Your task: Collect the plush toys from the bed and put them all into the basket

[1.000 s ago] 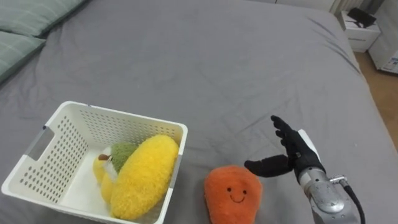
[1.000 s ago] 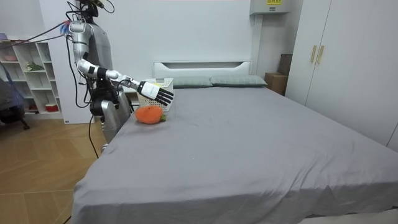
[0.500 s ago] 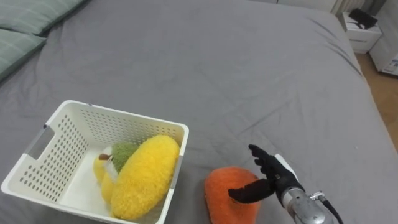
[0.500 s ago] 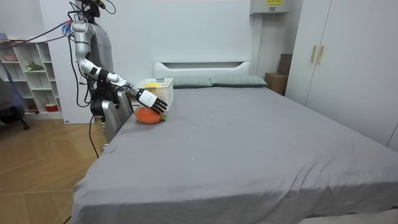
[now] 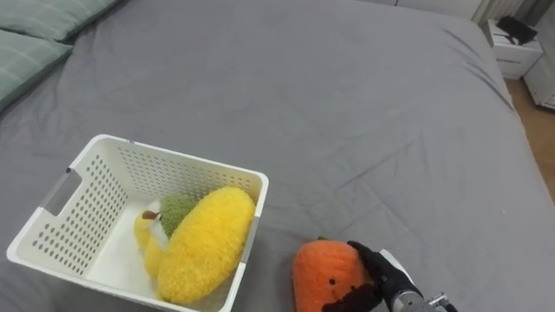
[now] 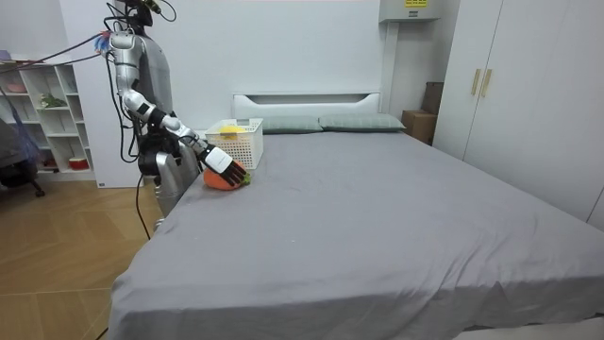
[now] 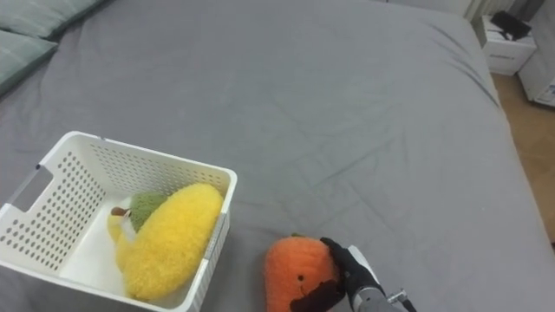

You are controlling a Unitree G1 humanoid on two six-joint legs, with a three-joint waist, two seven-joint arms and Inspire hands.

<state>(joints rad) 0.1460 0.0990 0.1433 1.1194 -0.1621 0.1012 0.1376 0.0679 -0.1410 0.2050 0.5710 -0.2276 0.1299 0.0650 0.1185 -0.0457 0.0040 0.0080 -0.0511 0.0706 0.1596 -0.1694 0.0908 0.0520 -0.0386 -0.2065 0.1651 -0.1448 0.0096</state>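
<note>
Right hand (image 5: 377, 276) sits on the right flank of the orange plush toy (image 5: 325, 269). Its fingers rest against the toy's side and the thumb sits low at the front, but the hand is still open, not clamped on the toy. The toy rests on the grey bed (image 5: 347, 104), near the edge closest to the robot, not lifted as far as I can tell. It is rounded and slightly taller than wide, with its top end pointing away from the robot.

Key relation: the white basket (image 5: 186, 159) lies to the toy's left, close beside it but not touching, with its near right wall facing the toy. The basket already holds a yellow plush (image 5: 204, 247), leaning against that right wall, and a green plush (image 5: 176, 211) behind it. The free space is on the basket's left half.

Judgement: the next step is to close the hand, lift the toy and carry it leftward over the right rim. The risk is that it lands on the yellow plush and rolls back out.
</note>
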